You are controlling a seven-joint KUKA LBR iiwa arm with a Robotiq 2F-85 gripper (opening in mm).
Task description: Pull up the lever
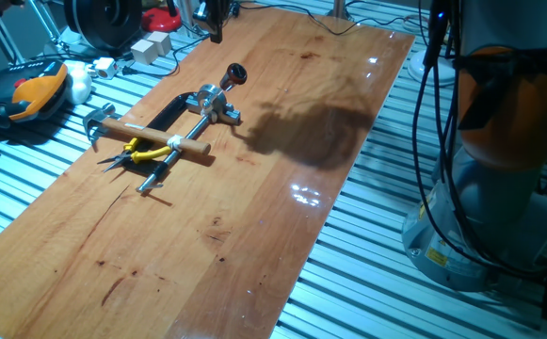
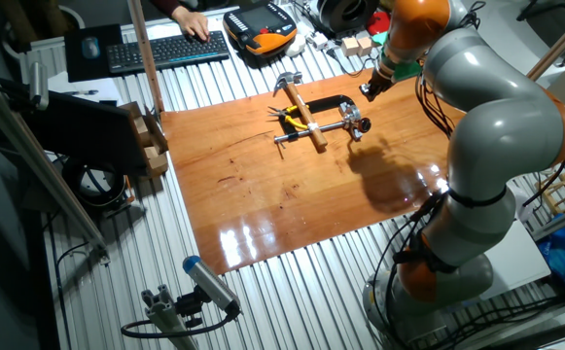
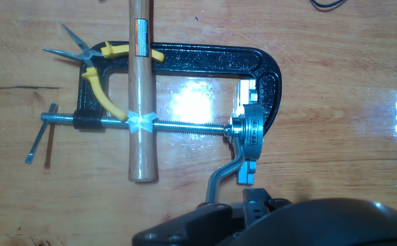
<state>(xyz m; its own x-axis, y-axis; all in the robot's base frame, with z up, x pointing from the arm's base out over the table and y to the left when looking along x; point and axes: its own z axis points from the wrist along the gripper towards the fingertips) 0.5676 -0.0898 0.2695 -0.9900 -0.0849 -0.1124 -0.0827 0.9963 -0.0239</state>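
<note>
The lever (image 1: 233,75) is a short metal rod with a dark reddish-brown knob. It joins a grey bracket (image 1: 211,100) at the screw end of a black C-clamp (image 1: 172,111) lying on the wooden board. In the hand view only the bent rod of the lever (image 3: 220,181) shows below the bracket (image 3: 247,145), and the knob is hidden under my hand. My gripper (image 1: 216,34) hangs above the lever without touching it, and also shows as the gripper (image 2: 370,91) and as a dark mass, the gripper (image 3: 253,217). Its fingers are too dark to read.
A hammer (image 1: 151,137) with a pale wooden shaft lies across the clamp's screw, with yellow pliers (image 1: 144,153) beside it. The wooden board (image 1: 254,235) rests on a slatted metal table. Cables, a teach pendant (image 1: 28,94) and small boxes crowd the far edge.
</note>
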